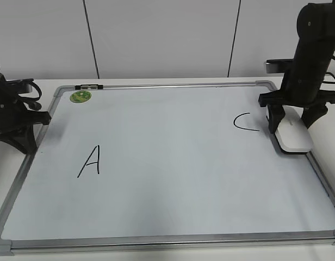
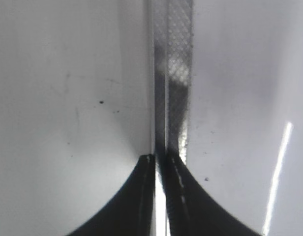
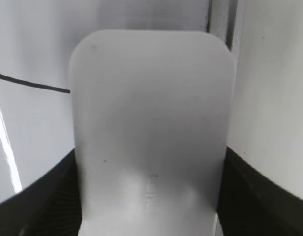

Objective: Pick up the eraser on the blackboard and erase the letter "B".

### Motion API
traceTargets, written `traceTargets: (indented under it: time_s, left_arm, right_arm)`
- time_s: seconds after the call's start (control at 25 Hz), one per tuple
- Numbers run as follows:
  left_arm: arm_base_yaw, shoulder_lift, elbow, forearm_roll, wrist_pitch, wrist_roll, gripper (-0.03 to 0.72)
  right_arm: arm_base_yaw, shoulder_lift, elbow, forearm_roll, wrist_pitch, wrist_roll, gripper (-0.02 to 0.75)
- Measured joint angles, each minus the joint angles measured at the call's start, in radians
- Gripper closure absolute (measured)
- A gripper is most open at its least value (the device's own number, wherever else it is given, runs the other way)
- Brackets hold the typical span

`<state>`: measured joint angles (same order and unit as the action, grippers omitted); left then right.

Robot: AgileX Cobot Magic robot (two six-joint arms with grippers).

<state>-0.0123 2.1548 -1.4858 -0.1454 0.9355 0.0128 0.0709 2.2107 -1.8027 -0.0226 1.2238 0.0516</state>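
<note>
The white eraser (image 1: 294,136) lies on the blackboard (image 1: 173,185), a white board with a silver frame, at its right edge just right of a black C (image 1: 244,122). My right gripper (image 1: 291,124) straddles the eraser's far end, with a finger pressed on each long side. In the right wrist view the eraser (image 3: 151,123) fills the space between the jaws (image 3: 149,201), and a stroke of the C (image 3: 33,83) shows to the left. No letter "B" shows in any view. My left gripper (image 1: 20,142) is shut and empty over the board's left frame (image 2: 173,73).
A black A (image 1: 90,161) is written on the board's left half. A round green sticker (image 1: 80,97) sits in the far left corner, with a small dark clip (image 1: 88,86) on the top frame. A white wall stands behind the table.
</note>
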Motion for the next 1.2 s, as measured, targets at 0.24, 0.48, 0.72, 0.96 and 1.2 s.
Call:
traceTargets:
  time_s: [0.24,0.48,0.72,0.96,1.2]
  left_arm:
    - [0.000,0.000,0.000,-0.002,0.000,0.000,0.633]
    - [0.000,0.000,0.000,-0.003,0.000,0.000,0.633]
    - [0.000,0.000,0.000,-0.006,0.000,0.000,0.632]
    - [0.000,0.000,0.000,-0.009,0.000,0.000,0.633]
    - [0.000,0.000,0.000,-0.011,0.000,0.000,0.633]
  right_arm:
    - [0.000,0.012,0.000,0.000,-0.001,-0.001,0.220]
    - [0.000,0.024,0.000,0.000,-0.002,-0.001,0.220]
    - [0.000,0.030,0.002,0.000,-0.002,-0.001,0.215]
    - [0.000,0.030,0.002,0.000,-0.003,-0.001,0.200]
    - [0.000,0.030,0.002,0.000,-0.003,-0.001,0.186]
